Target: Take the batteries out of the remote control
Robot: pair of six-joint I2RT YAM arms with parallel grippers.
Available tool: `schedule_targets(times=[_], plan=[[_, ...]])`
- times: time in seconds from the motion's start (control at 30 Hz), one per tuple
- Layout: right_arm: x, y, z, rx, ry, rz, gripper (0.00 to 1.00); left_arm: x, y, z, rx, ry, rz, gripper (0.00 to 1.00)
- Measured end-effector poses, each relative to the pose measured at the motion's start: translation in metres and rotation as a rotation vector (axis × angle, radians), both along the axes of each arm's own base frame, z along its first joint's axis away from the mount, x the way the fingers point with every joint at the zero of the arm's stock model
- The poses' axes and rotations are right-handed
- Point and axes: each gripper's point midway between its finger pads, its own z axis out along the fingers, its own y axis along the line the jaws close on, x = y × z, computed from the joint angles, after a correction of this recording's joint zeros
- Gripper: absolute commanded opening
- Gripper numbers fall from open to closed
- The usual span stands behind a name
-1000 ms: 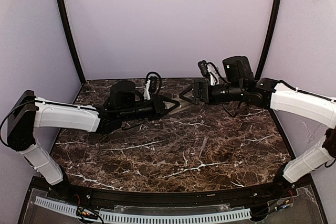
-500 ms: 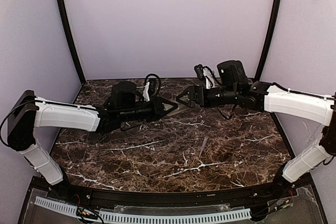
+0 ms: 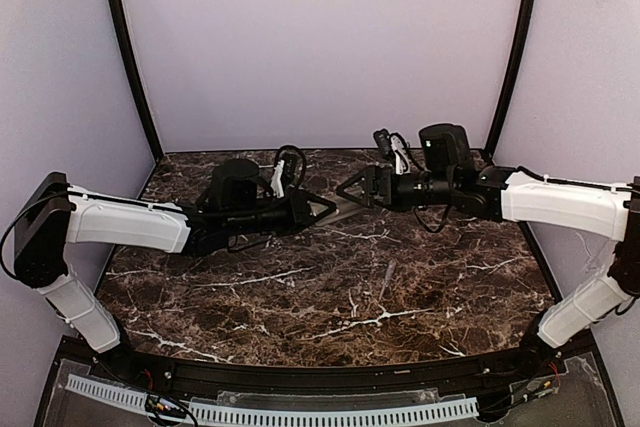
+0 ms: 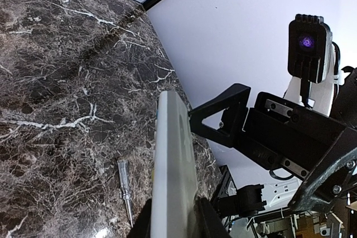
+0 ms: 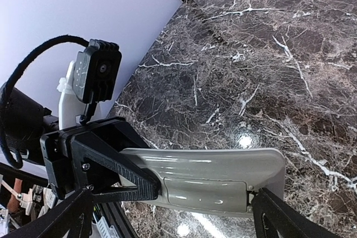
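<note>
My left gripper is shut on the remote control and holds it above the back of the table. In the left wrist view the remote shows edge-on between my fingers. In the right wrist view its grey back faces the camera, with the battery cover closed. The batteries are hidden. My right gripper is open, its jaws spread wide in front of the remote's back. One right fingertip is close to the corner by the cover.
A thin clear tool like a small screwdriver lies on the dark marble table, right of centre; it also shows in the left wrist view. Black posts and lilac walls close in the sides and back.
My right arm has shifted a little left, bringing the open gripper closer to the remote's free end. The left gripper still holds the remote in almost the same place.
</note>
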Motion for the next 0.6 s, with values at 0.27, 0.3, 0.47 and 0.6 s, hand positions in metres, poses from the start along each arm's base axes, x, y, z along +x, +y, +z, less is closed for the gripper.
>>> schedule_targets(times=[0.27, 0.3, 0.47, 0.6], plan=[[-0.003, -0.006, 0.002, 0.067, 0.015, 0.024, 0.99, -0.002, -0.001, 0.001, 0.004, -0.016, -0.019, 0.0], [-0.003, -0.007, 0.002, 0.077, 0.018, 0.03, 0.99, -0.003, -0.001, 0.001, 0.004, -0.017, -0.022, 0.0], [-0.006, -0.011, 0.006, 0.13, 0.027, 0.059, 0.99, -0.004, -0.002, 0.003, -0.003, -0.027, -0.033, 0.0], [-0.007, -0.012, 0.01, 0.158, 0.028, 0.076, 0.99, -0.004, -0.002, 0.005, -0.01, -0.031, -0.039, 0.0]])
